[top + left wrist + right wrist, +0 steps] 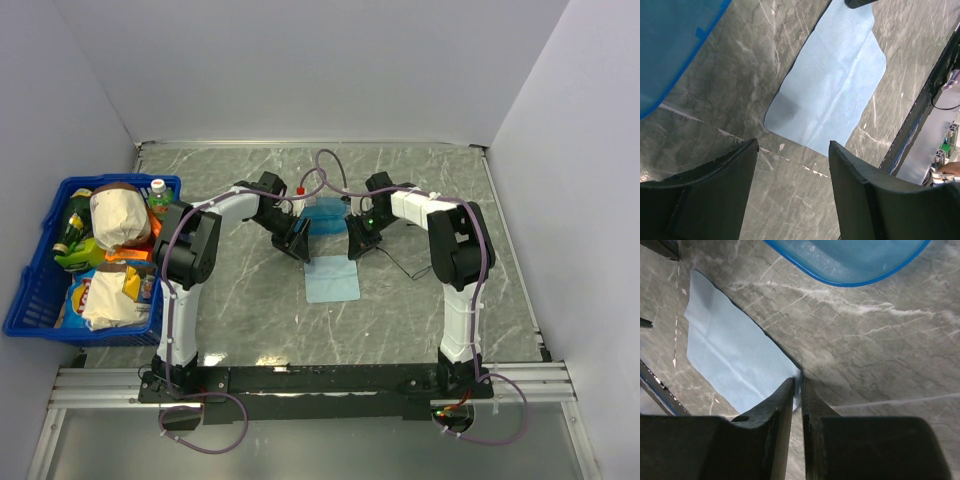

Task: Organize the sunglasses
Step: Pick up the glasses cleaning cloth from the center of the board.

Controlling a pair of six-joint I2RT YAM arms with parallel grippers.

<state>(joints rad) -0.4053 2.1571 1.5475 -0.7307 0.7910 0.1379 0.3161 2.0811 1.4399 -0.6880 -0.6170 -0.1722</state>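
The right gripper [797, 390] pinched the light-blue cloth's [332, 282] far corner, jaws almost together; the left gripper [792, 146] hung opposite, jaws spread. Thin black lines just right of them were perhaps the sunglasses, perhaps a loose cable, too small to tell. Beyond lay the blue case [325, 215].

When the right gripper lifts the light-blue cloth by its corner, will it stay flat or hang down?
The light-blue cloth lies thin and flat with soft creases, so it will probably droop and fold, not stay stiff. It looks light, so the right gripper, closed on one corner, should carry it easily. On the smooth table it may slide first.
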